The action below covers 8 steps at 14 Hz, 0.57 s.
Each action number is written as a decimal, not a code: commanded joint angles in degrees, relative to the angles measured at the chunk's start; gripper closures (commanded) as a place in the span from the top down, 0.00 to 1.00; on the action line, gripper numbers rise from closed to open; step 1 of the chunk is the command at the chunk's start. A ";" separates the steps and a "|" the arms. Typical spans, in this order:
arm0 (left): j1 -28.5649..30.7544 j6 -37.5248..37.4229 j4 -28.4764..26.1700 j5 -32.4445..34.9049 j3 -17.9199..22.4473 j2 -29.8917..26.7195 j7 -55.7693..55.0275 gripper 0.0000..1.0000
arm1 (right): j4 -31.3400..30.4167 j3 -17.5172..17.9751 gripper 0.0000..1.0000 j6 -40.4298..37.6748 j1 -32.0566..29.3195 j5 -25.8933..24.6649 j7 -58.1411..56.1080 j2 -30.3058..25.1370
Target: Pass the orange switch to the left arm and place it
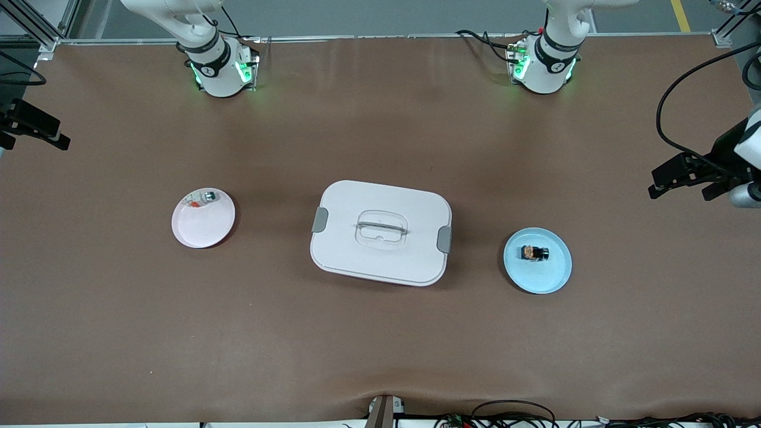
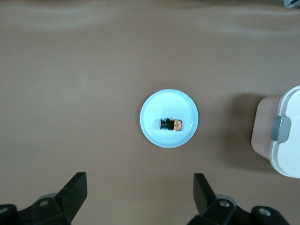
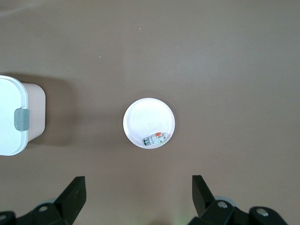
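We are at the very start: both our grippers, left gripper (image 2: 139, 193) and right gripper (image 3: 138, 194), hang wide open, and next we must reach down for the orange switch (image 1: 535, 252) on the white plate, at the left of the front picture, beside the box (image 1: 380, 196)

The orange switch (image 1: 535, 252), clear with an orange part, lies on its side on the white plate.

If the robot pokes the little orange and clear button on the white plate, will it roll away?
Probably a little. The orange switch looks round-bodied and lies on its side, so a nudge could roll it. The white plate seems to have a raised rim that might stop it. It looks tiny and likely light, so it may skid.
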 commanded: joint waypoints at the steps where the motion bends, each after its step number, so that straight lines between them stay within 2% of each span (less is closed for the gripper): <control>1: -0.15 -5.79 0.61 1.09 -0.22 -0.63 0.28 1.00 | -1.40 -0.02 1.00 0.17 0.15 0.30 0.87 -1.57; 8: 0.46 -2.74 -7.73 1.00 -1.10 -8.01 -1.04 1.00 | -1.40 -0.11 1.00 0.17 -0.03 0.30 0.87 -1.57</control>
